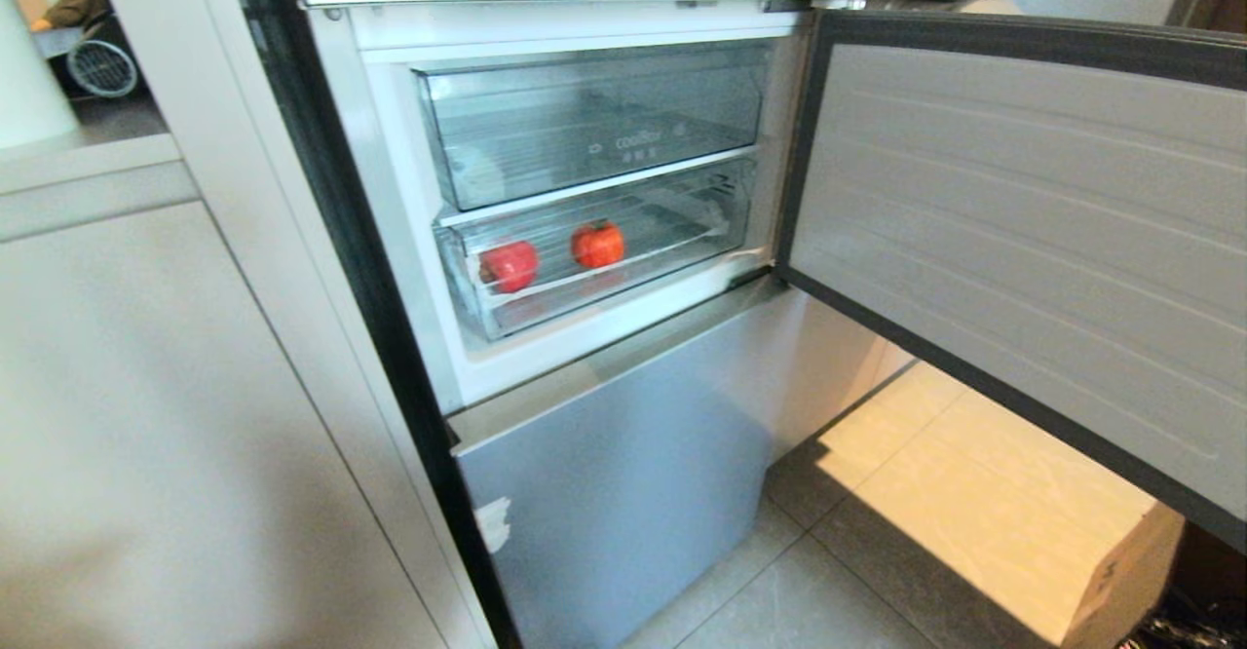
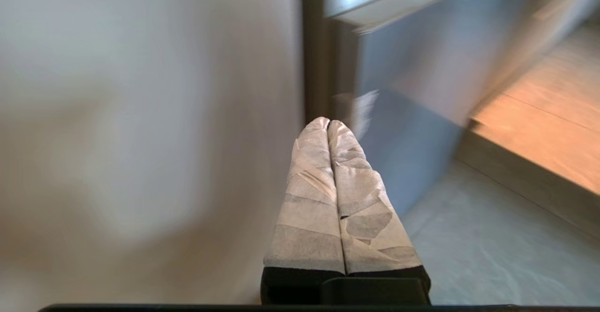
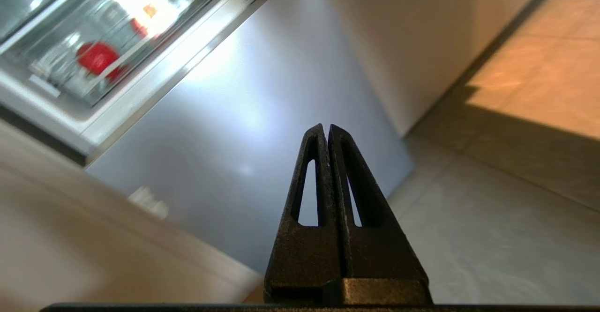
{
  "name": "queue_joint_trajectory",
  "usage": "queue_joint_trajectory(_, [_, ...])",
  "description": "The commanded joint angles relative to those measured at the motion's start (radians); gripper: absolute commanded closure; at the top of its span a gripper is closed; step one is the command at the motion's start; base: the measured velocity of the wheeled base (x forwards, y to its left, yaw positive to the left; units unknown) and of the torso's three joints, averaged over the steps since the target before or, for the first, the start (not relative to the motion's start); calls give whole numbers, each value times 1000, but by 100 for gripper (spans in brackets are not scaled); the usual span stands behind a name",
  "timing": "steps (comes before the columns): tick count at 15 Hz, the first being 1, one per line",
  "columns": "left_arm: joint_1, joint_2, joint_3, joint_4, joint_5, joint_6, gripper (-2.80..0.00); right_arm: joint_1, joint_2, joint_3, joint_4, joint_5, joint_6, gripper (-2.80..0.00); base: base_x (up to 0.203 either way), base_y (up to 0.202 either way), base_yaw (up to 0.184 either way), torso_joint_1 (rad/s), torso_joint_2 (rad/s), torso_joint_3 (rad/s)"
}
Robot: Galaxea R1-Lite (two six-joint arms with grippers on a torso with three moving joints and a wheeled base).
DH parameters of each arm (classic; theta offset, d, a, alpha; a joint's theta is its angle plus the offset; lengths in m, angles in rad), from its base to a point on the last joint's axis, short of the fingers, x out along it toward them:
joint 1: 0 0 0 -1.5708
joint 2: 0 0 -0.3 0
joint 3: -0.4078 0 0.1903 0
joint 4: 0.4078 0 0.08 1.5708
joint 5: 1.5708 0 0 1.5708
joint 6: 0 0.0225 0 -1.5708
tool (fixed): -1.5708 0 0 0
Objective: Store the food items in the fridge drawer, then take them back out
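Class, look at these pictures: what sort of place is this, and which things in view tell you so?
Most likely a home kitchen. A tall silver fridge stands with its door open, two round red food items lie in its lower clear plastic drawer, and the grey tiled floor and pale cabinets fit that.

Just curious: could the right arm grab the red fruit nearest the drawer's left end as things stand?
Probably not yet: the red fruit sits behind the fridge drawer's closed clear front, and the right gripper is shut, out in front of the fridge's lower door.

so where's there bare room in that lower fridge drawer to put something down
The lower fridge drawer is bare on its ribbed floor from the orange-red item across to its right wall. The left half is crowded: the red item sits near the left front corner, the orange-red one mid-drawer.
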Motion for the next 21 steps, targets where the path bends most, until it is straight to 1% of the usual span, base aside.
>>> queue_joint_trajectory(1, [1, 1, 0, 0, 0, 0, 0, 1, 0, 0, 0, 0, 0, 0, 2, -7, 181, 4, 5, 5])
queue_joint_trajectory(4, [1, 1, 0, 0, 0, 0, 0, 1, 0, -2, 0, 0, -3, 0, 0, -8, 178, 1, 4, 0])
queue_joint_trajectory(7, [1, 1, 0, 0, 0, 0, 0, 1, 0, -2, 0, 0, -39, 0, 2, -7, 178, 7, 1, 1])
queue_joint_trajectory(9, [1, 1, 0, 0, 0, 0, 0, 1, 0, -2, 0, 0, -87, 0, 1, -7, 175, 2, 0, 3])
queue_joint_trajectory(11, [1, 1, 0, 0, 0, 0, 0, 1, 0, -2, 0, 0, -91, 0, 0, -7, 138, -1, 1, 2])
queue_joint_trajectory(14, [1, 1, 0, 0, 0, 0, 0, 1, 1, -2, 0, 0, -109, 0, 0, -2, 25, 1, -1, 1])
queue_joint_trajectory(21, [1, 1, 0, 0, 0, 0, 0, 1, 0, -2, 0, 0, -109, 0, 0, 0, 0, 0, 0, 0])
